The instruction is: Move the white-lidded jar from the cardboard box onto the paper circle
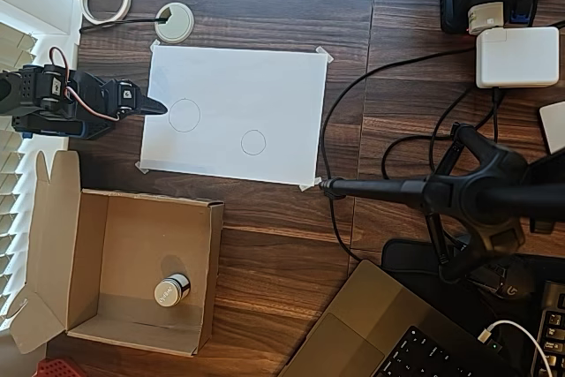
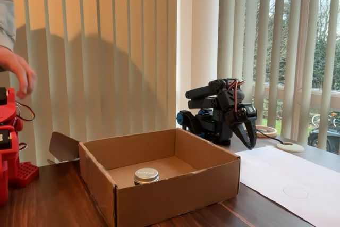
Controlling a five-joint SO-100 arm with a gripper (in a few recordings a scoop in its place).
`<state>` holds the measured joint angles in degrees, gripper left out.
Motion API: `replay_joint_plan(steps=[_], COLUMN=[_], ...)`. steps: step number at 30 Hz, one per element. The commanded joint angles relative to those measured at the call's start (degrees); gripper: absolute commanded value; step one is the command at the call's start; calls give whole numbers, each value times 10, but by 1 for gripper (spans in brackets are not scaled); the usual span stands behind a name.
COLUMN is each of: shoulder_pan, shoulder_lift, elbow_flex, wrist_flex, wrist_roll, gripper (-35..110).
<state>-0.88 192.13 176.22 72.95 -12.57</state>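
A dark wooden table (image 1: 291, 245) with a visible grain is seen from above, made of planks joined along a seam right of centre. A white round grommet (image 1: 174, 21) is set into the table near its far left corner, with a cable led into it. Vertical cream blinds (image 2: 106, 51) are hung along the far edge and the left edge of the table, and daylight is let through them. In the fixed view, bare trees and greenery (image 2: 324, 35) are seen through the window (image 2: 319, 67) between the slats on the right, and soft shadows are cast on the blinds at the left. The table surface is evenly lit.
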Motion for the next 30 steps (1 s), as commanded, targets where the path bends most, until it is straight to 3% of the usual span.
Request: replay_joint_plan(steps=[1,28,30], shoulder_pan=[-6,-11,-10], shoulder_lift=[36,37,37], elbow_flex=[-30,-29,-29], wrist_flex=[30,30,30], wrist_roll=[-13,-19,-18], gripper=[0,0,24])
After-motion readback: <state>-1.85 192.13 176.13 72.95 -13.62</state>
